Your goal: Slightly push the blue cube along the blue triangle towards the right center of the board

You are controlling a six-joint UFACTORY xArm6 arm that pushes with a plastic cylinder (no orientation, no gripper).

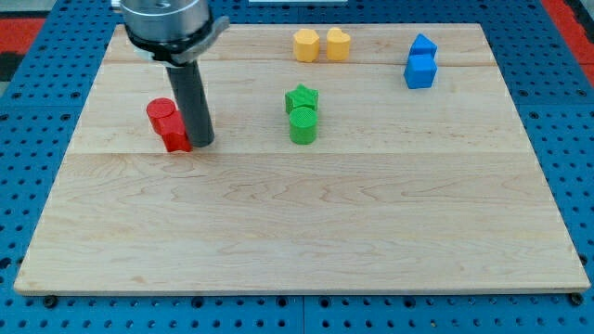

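The blue cube [419, 71] sits near the view's top right on the wooden board [297, 223]. The blue triangle [422, 44] touches it just above. My tip [201, 142] is far to the view's left of both, resting against the right side of two red blocks: a red cylinder [161, 112] and a red block [175, 135] whose shape I cannot make out. The rod rises from the tip to the arm's mount at the view's top left.
A green star-like block [302, 98] and a green cylinder [303, 124] stand together at the centre top. A yellow hexagon-like block [306, 44] and a yellow heart-like block [338, 44] stand side by side at the top edge.
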